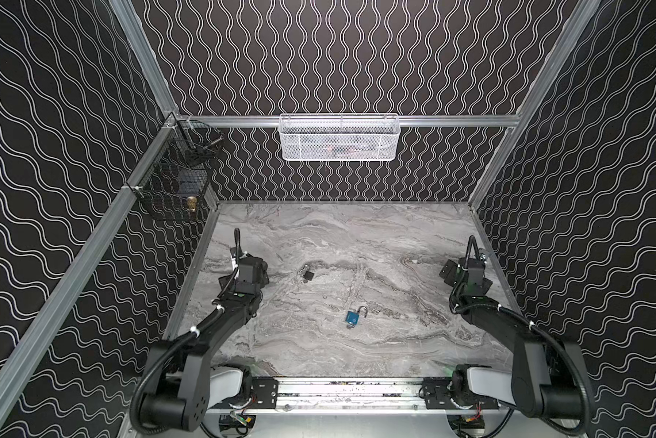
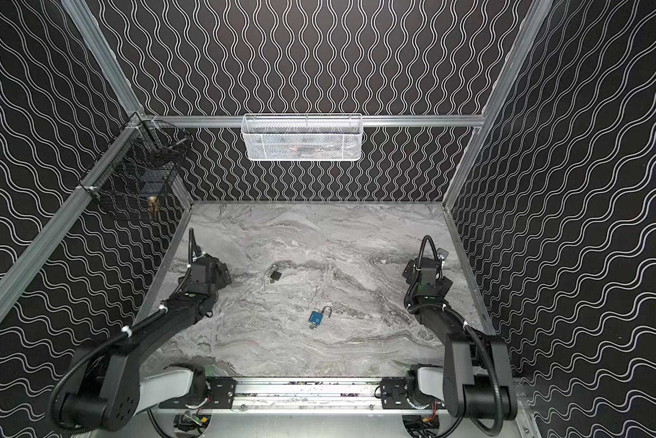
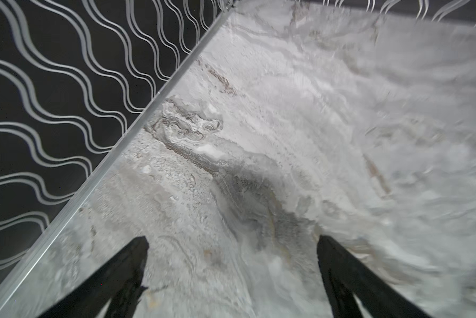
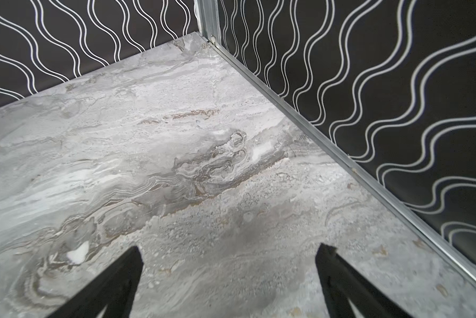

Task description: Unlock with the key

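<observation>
Blue padlock (image 1: 353,317) lay on the marble desk (image 1: 394,235) just 6 o'clock of centre, long axis 1-to-7 o'clock. A dark item (image 1: 307,273) lay at 3 o'clock of the left pincer (image 3: 231,239), the nearer one. It and the right pincer (image 4: 229,246) stood apart, empty.

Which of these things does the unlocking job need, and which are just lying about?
For the job: blue padlock; key, in its lower end.
Just lying about: dark item; white mesh basket on back wall; black wire basket on side wall; brass item inside it.
</observation>
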Controlling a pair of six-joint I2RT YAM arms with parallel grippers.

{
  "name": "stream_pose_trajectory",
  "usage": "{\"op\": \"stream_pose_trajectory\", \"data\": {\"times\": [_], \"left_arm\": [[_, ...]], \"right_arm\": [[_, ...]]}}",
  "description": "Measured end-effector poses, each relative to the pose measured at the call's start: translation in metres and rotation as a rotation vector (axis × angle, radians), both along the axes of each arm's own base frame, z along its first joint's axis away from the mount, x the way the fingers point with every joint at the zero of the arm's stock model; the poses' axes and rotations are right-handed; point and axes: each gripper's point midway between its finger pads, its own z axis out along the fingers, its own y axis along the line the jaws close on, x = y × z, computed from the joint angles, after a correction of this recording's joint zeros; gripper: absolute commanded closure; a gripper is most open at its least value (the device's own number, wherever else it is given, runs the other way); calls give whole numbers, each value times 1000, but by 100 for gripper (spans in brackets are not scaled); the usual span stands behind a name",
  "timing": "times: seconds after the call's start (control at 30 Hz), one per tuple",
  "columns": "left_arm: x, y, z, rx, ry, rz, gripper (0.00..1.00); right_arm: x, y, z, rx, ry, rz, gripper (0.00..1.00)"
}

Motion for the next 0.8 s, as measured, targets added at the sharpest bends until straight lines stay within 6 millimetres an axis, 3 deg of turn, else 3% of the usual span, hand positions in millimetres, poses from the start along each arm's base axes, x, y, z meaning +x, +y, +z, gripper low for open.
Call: {"op": "stream_pose_trajectory", "data": {"times": [0.13,0.27,0.37,0.43,0.5,0.6,0.8], "left_arm": [[16,-7,-15,65,-44,-104,1],[34,-13,-17,82,-107,-171,1],[31,-23,-42,83,-113,-252,1],[24,-27,-58,86,-72,-286,1],[38,-31,-45,83,-114,-303,1],[52,-33,-24,85,-197,-305,1],[53,-34,-24,86,-199,-311,1]], "right_arm": [[12,6,-9,-28,-29,65,1],[18,18,-13,-36,-87,161,1],[22,31,-13,-43,-152,250,1],[13,41,-26,-44,-153,308,1],[15,42,-26,-40,-149,320,1],[26,42,1,-63,-255,326,1],[26,44,5,-69,-274,336,1]]}}
